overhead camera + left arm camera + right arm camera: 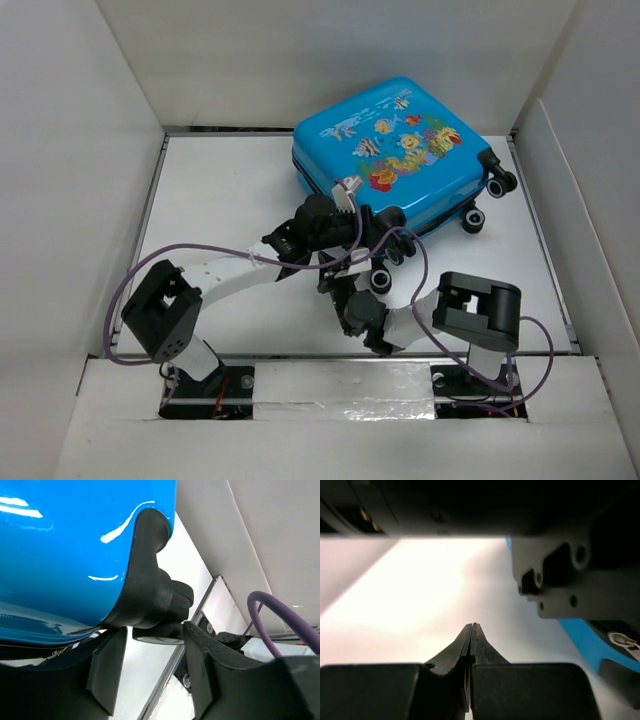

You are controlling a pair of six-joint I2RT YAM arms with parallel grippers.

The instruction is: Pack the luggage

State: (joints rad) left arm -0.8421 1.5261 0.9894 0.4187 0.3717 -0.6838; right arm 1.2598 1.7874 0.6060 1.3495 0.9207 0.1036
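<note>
Your left gripper (155,630) has its fingers apart, one on each side of a black wheel (160,639) at a corner of the suitcase (400,150). You cannot tell whether the pads press on it. Your right gripper (471,630) is pinched fully together and holds nothing. Both work over a plain white table (220,190) boxed in by white walls (330,50). The suitcase lies closed and flat, fish print up, at the far right of the table. Its near edge is against your left gripper, and its blue shell is just right of the right fingers.
</note>
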